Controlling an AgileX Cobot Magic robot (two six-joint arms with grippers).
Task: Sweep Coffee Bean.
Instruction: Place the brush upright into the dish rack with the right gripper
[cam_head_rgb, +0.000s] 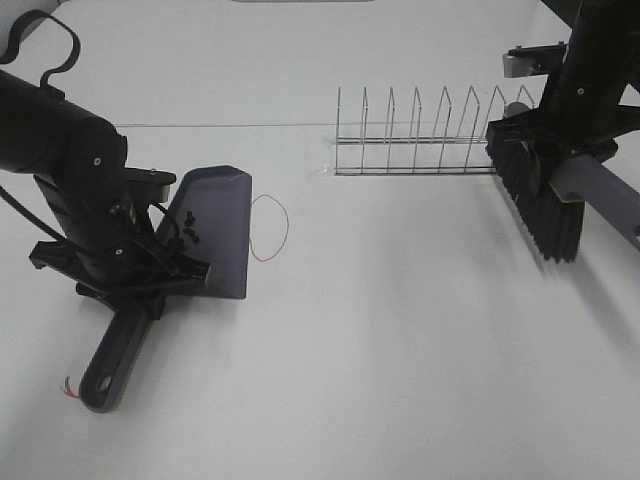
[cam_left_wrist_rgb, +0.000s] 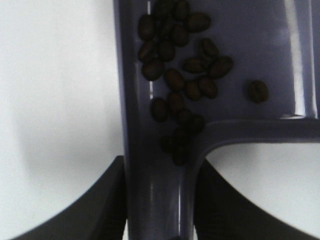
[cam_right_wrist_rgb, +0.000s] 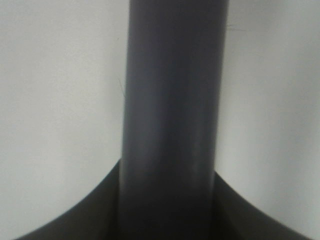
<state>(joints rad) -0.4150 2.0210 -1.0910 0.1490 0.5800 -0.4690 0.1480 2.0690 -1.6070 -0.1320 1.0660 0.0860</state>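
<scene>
The purple dustpan (cam_head_rgb: 215, 225) lies on the white table at the left, its handle (cam_head_rgb: 115, 360) pointing to the front. My left gripper (cam_head_rgb: 125, 275) is shut on the handle near the pan. Several dark coffee beans (cam_left_wrist_rgb: 175, 65) lie inside the pan against its wall by the handle; a few show in the high view (cam_head_rgb: 190, 228). My right gripper (cam_head_rgb: 565, 165) is shut on the grey handle (cam_right_wrist_rgb: 172, 120) of a black-bristled brush (cam_head_rgb: 535, 205), held at the far right above the table.
A thin red string loop (cam_head_rgb: 270, 228) lies just right of the dustpan. A wire dish rack (cam_head_rgb: 425, 135) stands at the back, next to the brush. A small red scrap (cam_head_rgb: 70, 388) lies near the handle's end.
</scene>
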